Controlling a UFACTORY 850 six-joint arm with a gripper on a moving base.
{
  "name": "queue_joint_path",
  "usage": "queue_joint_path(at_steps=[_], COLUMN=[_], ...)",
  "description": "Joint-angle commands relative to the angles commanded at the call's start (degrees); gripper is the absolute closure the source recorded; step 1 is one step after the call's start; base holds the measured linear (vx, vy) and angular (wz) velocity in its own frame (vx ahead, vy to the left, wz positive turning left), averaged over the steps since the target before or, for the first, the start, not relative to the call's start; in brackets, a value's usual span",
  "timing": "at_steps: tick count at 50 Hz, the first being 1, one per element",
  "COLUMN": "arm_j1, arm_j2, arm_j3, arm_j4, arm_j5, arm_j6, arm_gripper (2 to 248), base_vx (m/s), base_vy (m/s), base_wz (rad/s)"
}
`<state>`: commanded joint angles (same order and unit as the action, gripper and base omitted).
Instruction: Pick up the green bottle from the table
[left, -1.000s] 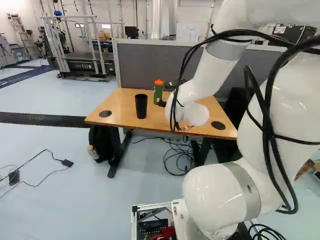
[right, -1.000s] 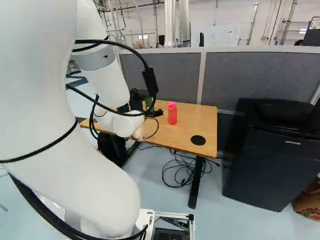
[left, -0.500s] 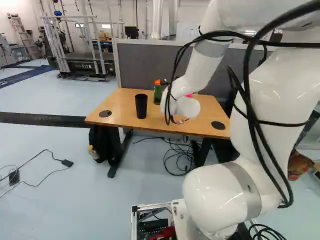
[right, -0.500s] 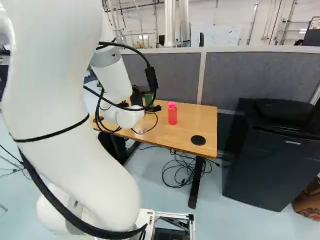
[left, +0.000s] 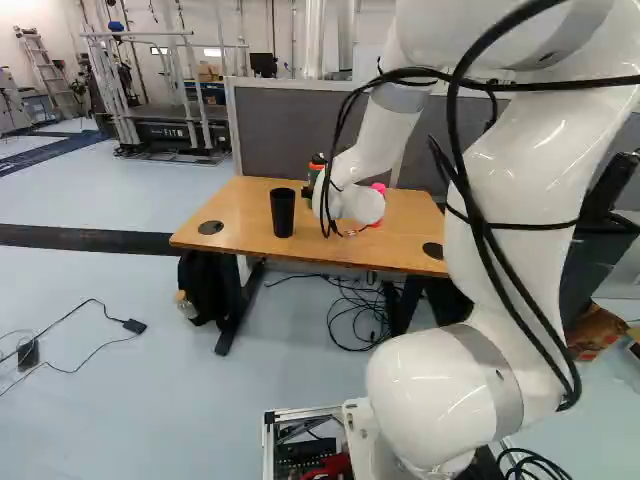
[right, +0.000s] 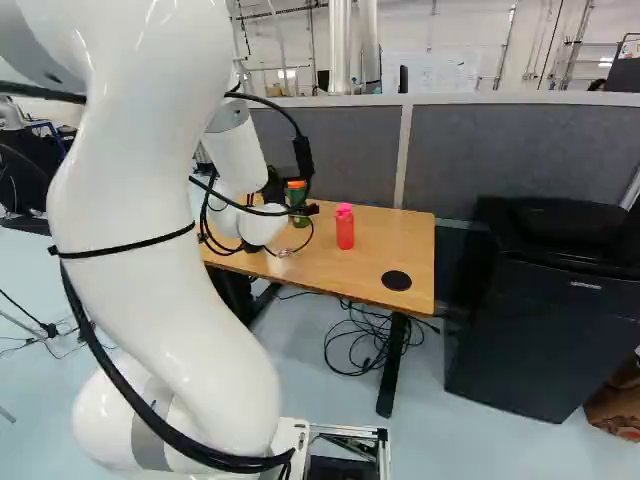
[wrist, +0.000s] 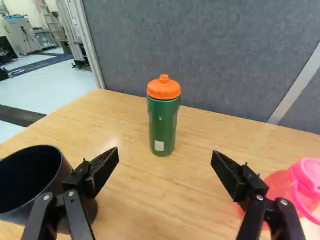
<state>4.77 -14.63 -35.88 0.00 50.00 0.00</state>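
The green bottle (wrist: 162, 122) stands upright on the wooden table (wrist: 150, 200), toward the far side, near the grey divider (wrist: 200, 50); it lies straight ahead of the gripper (wrist: 165, 154), whose two fingers are spread wide with nothing held between them. The black cup (left: 283, 212) and the pink bottle (right: 345, 228) stand nearer the wrist, one by each finger; the fingers overlap them in the wrist view, and I cannot tell whether either one touches.

The step in hand looks like the approach; the next move is probably forward and level, bringing the green bottle well between the fingers before they close. Its wall looks like smooth, slightly springy plastic, so it may give under a hard squeeze or slip under a weak one; it should be light if empty, heavier and slower to steady if full, and I cannot tell which. The best hold seems to be the middle of the body, below the orange lid (wrist: 163, 88); a lid grip might twist loose, and an off-centre push could tip the bottle.
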Motion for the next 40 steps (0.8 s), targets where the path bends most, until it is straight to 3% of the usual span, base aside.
queue_joint_path(at_steps=[40], arm_j1=[-0.3], arm_j2=[-10.3], arm_j3=[-12.7], arm_j4=[0.0], arm_j5=[0.0], arm_j6=[0.0], arm_gripper=[3], base_vx=[0.000], base_vy=[0.000], base_wz=[0.000])
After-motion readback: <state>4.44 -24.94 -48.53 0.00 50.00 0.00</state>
